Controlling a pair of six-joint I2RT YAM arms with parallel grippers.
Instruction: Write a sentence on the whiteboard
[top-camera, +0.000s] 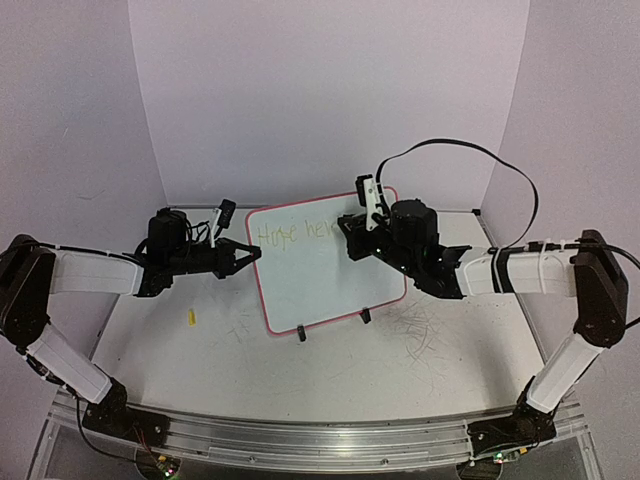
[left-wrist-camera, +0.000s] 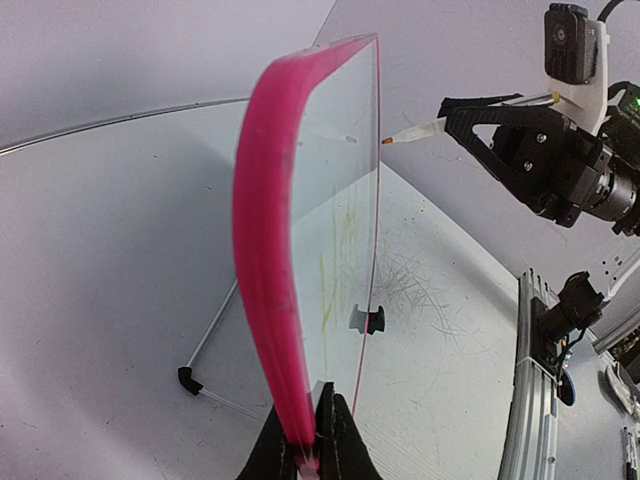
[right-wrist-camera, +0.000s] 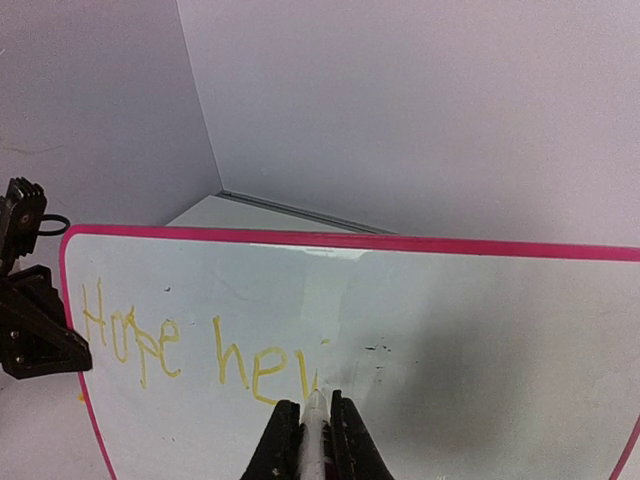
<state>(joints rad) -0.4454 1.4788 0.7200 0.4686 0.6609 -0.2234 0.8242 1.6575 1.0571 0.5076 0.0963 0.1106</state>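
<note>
- Two arms are meeting at the whiteboard (top-camera: 325, 280), which is standing on its black clip feet (top-camera: 301, 334) mid-surface (top-camera: 300, 395).
- Left end effector (left-wrist-camera: 310, 435) is clamping the board's pink left edge, with its fingers closed on the frame.
- Right end effector (right-wrist-camera: 312, 408) is gripping a white marker (right-wrist-camera: 313, 445). The tip is sitting at the board face by the last letter; I cannot tell if it is making contact.
- Sentence (right-wrist-camera: 200, 345) is showing in yellow on the board's upper left, reading "Hope hev".
- Grey scratch marks (top-camera: 415, 325) are lying on the surface right of the board, and a small yellow bit (top-camera: 190, 318) is sitting left of it.
</note>
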